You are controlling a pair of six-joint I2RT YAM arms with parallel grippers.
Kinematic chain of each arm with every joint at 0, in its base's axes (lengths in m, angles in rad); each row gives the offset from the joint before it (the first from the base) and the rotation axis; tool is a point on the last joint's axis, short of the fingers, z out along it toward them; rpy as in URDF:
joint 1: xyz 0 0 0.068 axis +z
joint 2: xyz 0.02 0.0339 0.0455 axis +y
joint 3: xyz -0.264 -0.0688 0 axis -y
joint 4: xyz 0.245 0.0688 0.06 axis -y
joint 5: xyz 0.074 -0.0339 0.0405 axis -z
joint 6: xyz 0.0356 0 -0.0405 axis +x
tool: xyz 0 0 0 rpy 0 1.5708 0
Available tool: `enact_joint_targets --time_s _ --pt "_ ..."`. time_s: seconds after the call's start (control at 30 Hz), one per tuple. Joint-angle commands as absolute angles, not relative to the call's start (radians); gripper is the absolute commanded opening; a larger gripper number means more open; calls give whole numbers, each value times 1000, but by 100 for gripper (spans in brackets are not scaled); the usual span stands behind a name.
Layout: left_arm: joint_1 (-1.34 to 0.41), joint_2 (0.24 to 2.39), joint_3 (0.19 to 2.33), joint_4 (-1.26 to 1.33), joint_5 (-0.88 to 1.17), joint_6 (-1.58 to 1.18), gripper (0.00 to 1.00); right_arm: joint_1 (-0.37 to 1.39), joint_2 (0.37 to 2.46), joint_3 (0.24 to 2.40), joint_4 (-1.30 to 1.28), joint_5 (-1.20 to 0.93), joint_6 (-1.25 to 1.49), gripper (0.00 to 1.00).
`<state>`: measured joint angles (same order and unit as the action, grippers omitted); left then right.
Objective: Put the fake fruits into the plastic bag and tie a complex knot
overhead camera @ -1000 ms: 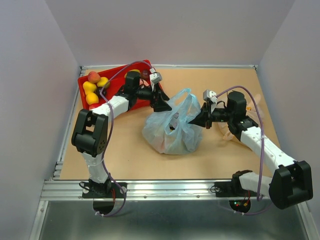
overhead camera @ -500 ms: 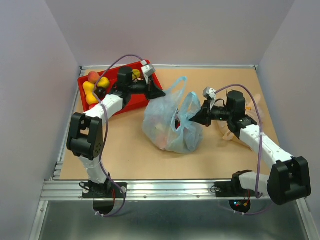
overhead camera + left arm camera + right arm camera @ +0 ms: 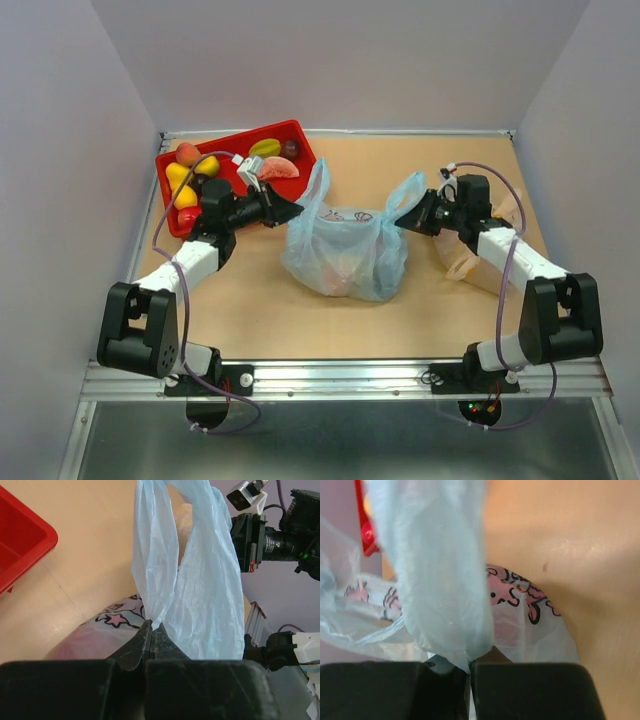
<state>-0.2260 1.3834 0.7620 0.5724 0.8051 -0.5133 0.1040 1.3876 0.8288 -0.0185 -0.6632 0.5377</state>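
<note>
The light-blue plastic bag (image 3: 345,255) sits mid-table with pink and orange fake fruits showing dimly through its film (image 3: 338,278). My left gripper (image 3: 297,210) is shut on the bag's left handle (image 3: 316,183); in the left wrist view the film (image 3: 190,580) rises from the pinched tips (image 3: 152,626). On the other side, the right gripper (image 3: 404,222) is shut on the right handle (image 3: 409,190), seen as a strip (image 3: 440,570) running into its jaws (image 3: 469,662). The two handles are pulled apart. No knot is in view. More fake fruits (image 3: 190,180) lie in the red tray (image 3: 303,142).
The red tray stands at the back left, just behind my left arm; its corner (image 3: 20,545) also shows in the left wrist view. A pale beige bag (image 3: 470,265) lies under my right forearm. Grey walls close in the table on three sides.
My left gripper closed on the bag's left handle and drew it left. The right gripper carried its handle right and back, spreading the handles and stretching the bag's mouth.
</note>
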Motion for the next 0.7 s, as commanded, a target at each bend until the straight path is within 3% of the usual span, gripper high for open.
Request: enact_joint_targets --time_s 0.0,0.3,0.67 --pt "-225 1315 729 658 787 -543 0 98 1446 955 -206 -474 762 0" --pt "-287 1240 658 638 796 -431 0 101 1620 1083 -494 -315 1023 0" --pt "-308 1163 807 361 594 -184 0 144 1533 1100 -451 -268 798 0"
